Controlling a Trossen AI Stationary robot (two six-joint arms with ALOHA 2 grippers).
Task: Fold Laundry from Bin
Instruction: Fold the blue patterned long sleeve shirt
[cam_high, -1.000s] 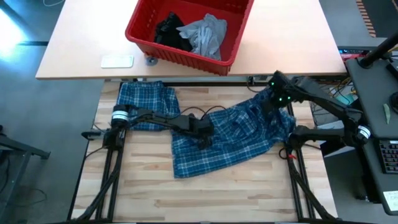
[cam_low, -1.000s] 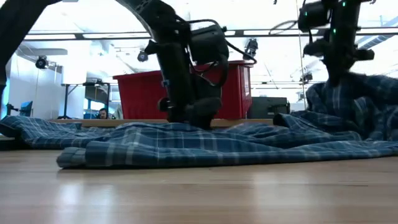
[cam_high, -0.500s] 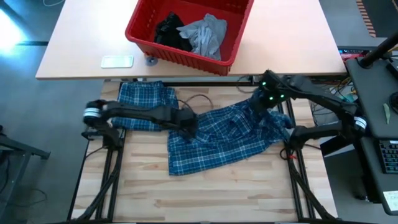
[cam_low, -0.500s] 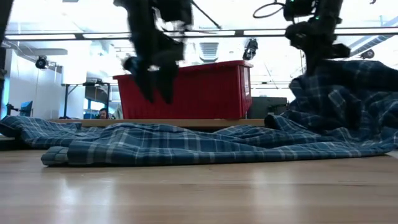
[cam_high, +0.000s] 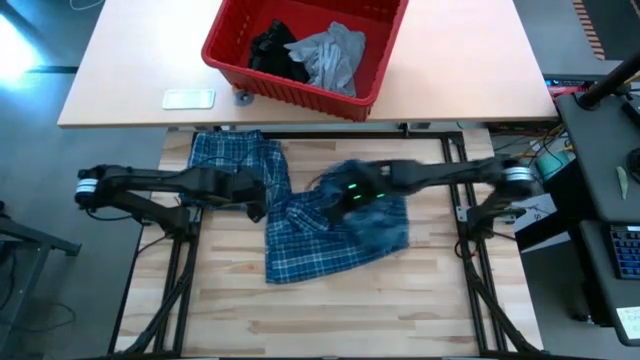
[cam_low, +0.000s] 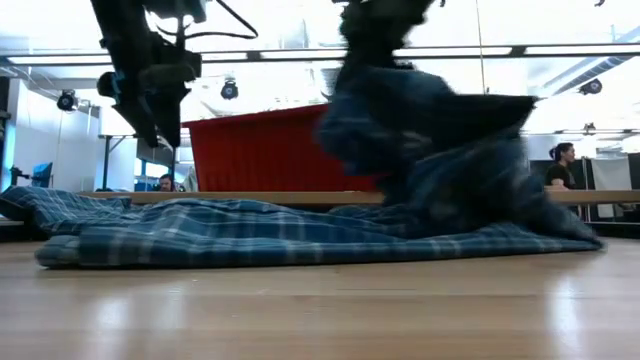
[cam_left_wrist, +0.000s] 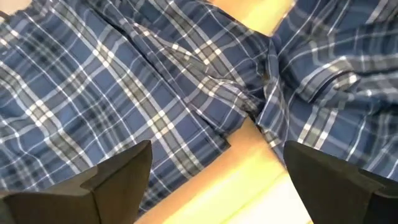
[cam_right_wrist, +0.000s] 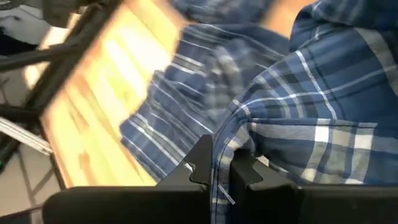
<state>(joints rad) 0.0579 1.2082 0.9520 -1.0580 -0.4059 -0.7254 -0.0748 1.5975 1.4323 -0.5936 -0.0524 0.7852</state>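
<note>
The blue-and-white plaid shirt (cam_high: 320, 230) lies across the wooden table (cam_high: 400, 300), with one part spread at the far left (cam_high: 228, 162). My right gripper (cam_high: 347, 194) is over the shirt's middle, shut on a raised part of it (cam_low: 430, 140). My left gripper (cam_left_wrist: 214, 186) hangs open above the shirt's left part (cam_high: 255, 203), touching nothing. The red bin (cam_high: 240, 60) stands on the far table and holds a light grey T-shirt (cam_high: 330, 55) and a small black garment (cam_high: 272, 48). My right gripper pinches an edge of the plaid shirt (cam_right_wrist: 229, 144) between its two fingers, slanting down from the table's right. One layer or several, I cannot tell. The held part is lifted and drapes below the fingers, while the shirt's lower part (cam_low: 250, 235) lies on the table.
A flat white object (cam_high: 188, 98) and a small round thing (cam_high: 243, 96) lie on the far table beside the bin. The near half of the wooden table is bare wood. A person (cam_low: 562, 165) shows in the room behind.
My right gripper has swept from the table's right edge toward its left, carrying the shirt's right part up and over its middle; the shirt's near left part stayed on the table. My left gripper, open throughout, has risen off the shirt and drawn back toward the left edge.
</note>
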